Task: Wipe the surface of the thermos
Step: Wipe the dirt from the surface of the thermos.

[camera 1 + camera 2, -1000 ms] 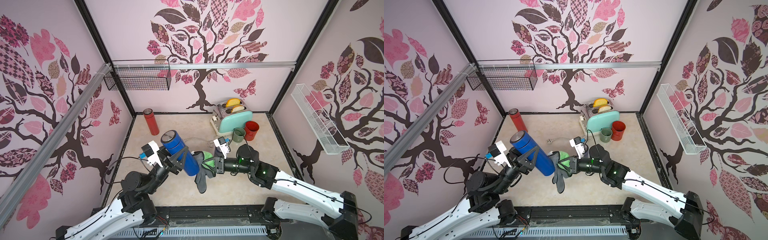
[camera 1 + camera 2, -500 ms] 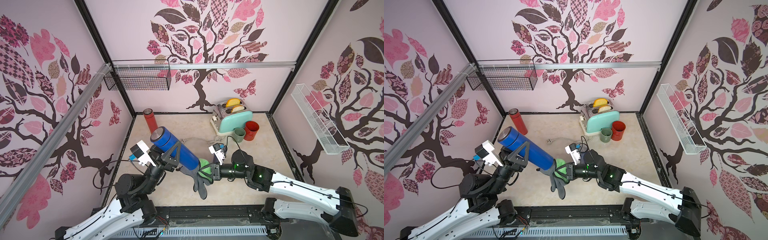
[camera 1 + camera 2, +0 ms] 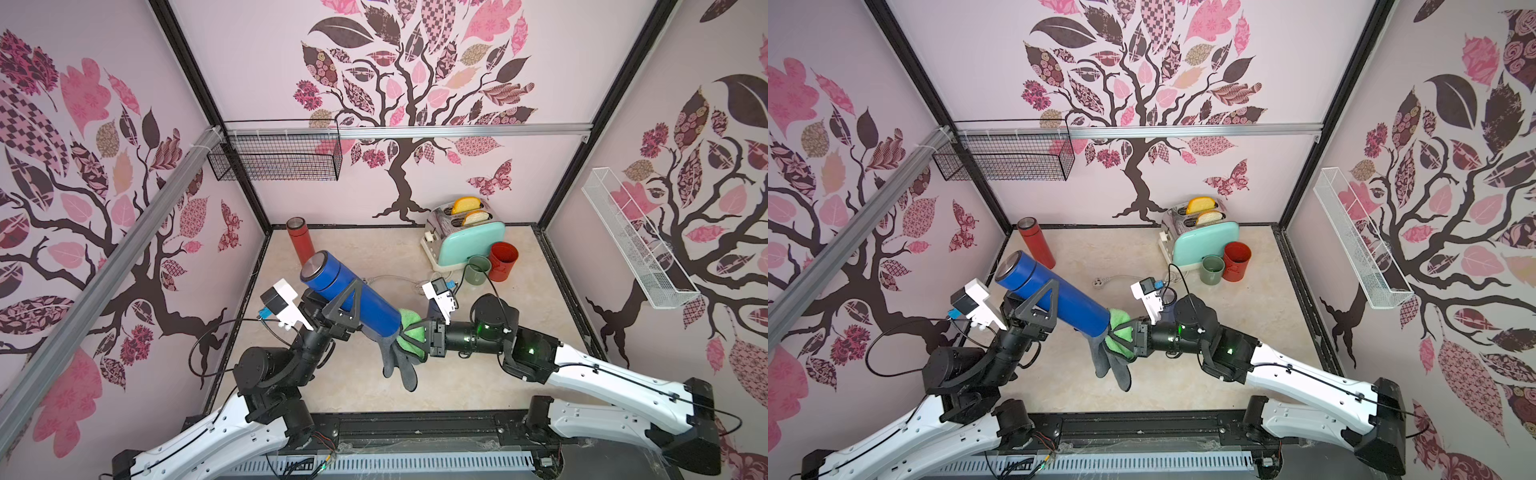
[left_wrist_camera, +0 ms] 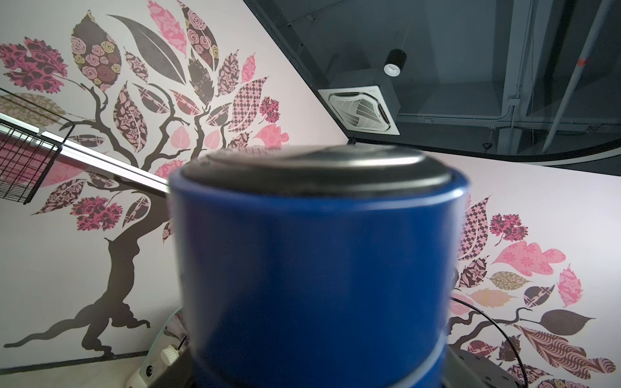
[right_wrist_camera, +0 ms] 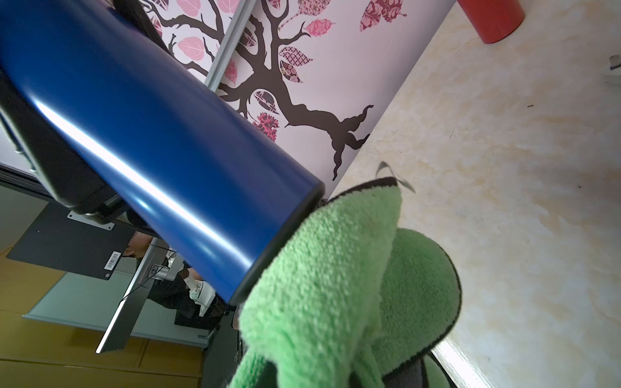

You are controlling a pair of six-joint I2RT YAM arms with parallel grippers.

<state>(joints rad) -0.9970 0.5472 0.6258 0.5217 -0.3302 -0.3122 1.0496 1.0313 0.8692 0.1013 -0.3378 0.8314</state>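
My left gripper [image 3: 345,309] is shut on a blue thermos [image 3: 349,296] and holds it tilted above the table, steel lid toward the back left, as both top views show [image 3: 1059,297]. In the left wrist view the thermos [image 4: 312,268] fills the middle and hides the fingers. My right gripper [image 3: 417,337] is shut on a green and grey cloth [image 3: 409,332] that presses against the thermos's lower end. The cloth's grey part hangs down. In the right wrist view the cloth [image 5: 329,285] covers the jaws and touches the dark bottom rim of the thermos [image 5: 151,134].
A red flask [image 3: 300,245] stands at the back left. A mint toaster [image 3: 467,243], a green mug [image 3: 477,270] and a red cup [image 3: 503,261] crowd the back right, with a plug and cable [image 3: 390,279] on the table. A black wire basket [image 3: 276,156] and a white rack [image 3: 636,245] hang on the walls.
The left arm drew the thermos up and to the left. The cloth, held by the right gripper, went from beside the body to its lower end. Little moved in the last half second.
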